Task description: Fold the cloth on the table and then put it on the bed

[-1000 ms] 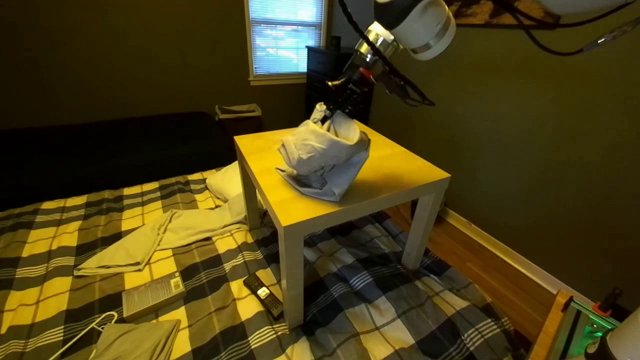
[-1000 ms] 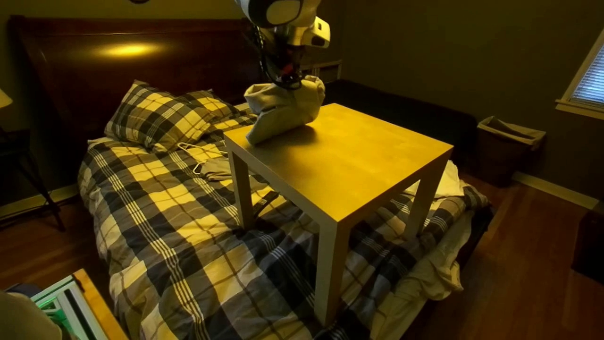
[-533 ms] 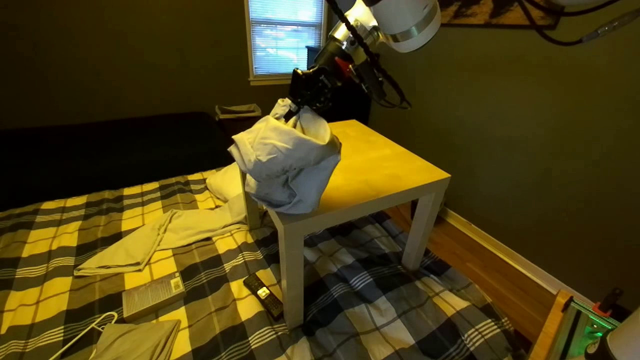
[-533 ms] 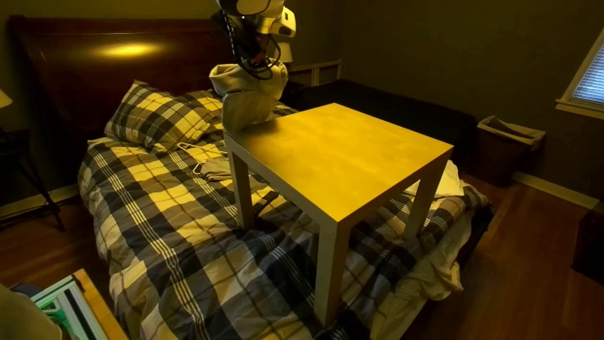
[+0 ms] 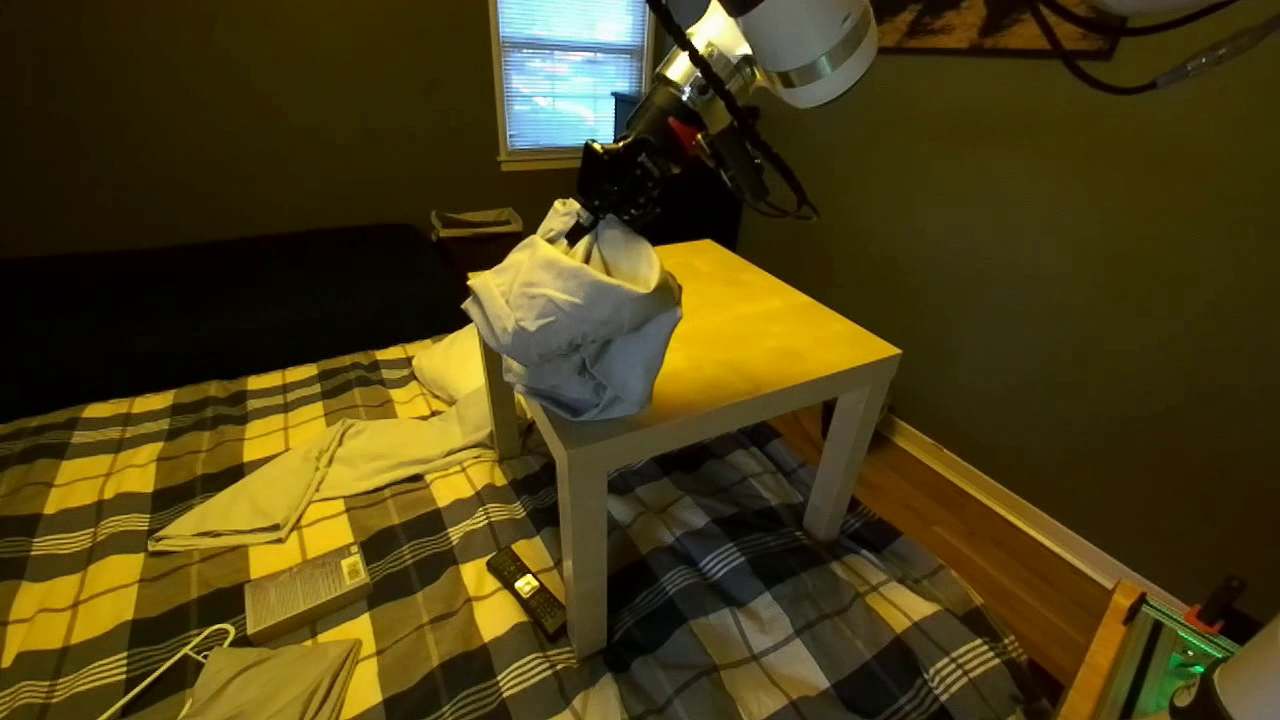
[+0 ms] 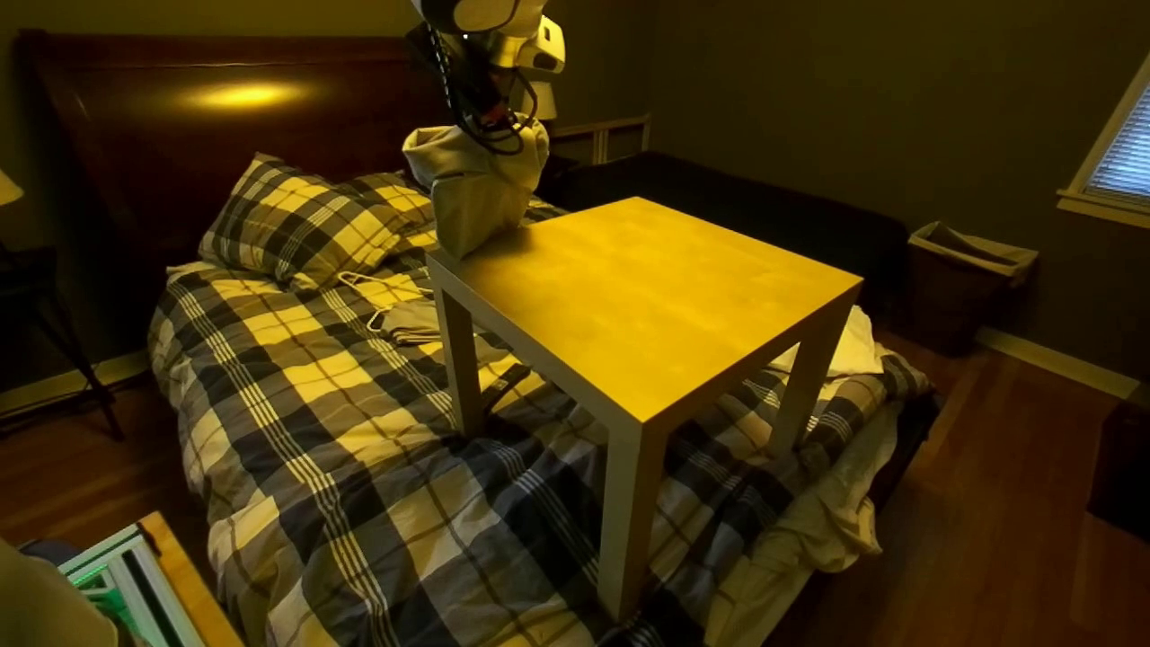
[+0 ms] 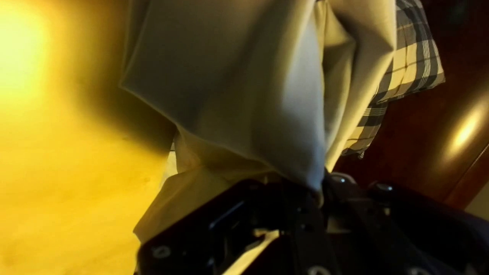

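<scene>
Can't read a single word or number in any view, tbh. Can just about spot fine print on the box in an exterior view, lower than the gripper and well off to one side, but way too small. Same for its pale label. Can't read anything on the handset either, also below the gripper but nearer.

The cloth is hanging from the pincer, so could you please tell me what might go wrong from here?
The cloth hangs in loose folds from the pincer, so it may slip or fall open when moved. Its lower end is low over a corner of the table and could drag or catch there. A box lies on the bed, so the cloth might land on it.
</scene>
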`<act>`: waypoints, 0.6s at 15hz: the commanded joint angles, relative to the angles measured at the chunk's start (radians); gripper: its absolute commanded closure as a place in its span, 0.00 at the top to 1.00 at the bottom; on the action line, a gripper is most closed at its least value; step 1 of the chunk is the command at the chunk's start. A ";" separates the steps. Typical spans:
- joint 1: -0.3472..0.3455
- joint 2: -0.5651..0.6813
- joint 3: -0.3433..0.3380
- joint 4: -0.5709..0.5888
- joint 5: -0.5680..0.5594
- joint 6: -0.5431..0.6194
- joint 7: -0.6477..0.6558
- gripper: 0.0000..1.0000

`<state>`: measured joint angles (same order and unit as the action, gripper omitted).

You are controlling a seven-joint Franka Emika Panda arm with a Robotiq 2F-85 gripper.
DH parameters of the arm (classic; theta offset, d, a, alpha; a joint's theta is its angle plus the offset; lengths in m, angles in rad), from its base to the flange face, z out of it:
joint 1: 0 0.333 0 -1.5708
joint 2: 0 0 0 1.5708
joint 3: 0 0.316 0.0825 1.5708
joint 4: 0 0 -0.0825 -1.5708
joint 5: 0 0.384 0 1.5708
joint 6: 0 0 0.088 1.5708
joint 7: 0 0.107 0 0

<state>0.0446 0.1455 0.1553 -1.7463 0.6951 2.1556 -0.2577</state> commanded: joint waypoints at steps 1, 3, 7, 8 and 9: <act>0.061 0.116 0.036 0.131 -0.031 -0.055 -0.027 0.02; 0.097 0.191 0.071 0.208 -0.047 -0.095 -0.048 0.02; 0.163 0.366 0.124 0.399 -0.150 -0.151 -0.100 0.02; 0.175 0.410 0.135 0.445 -0.179 -0.161 -0.113 0.02; 0.185 0.455 0.146 0.492 -0.206 -0.175 -0.131 0.02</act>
<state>0.2081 0.4484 0.2766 -1.4391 0.5621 2.0527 -0.3424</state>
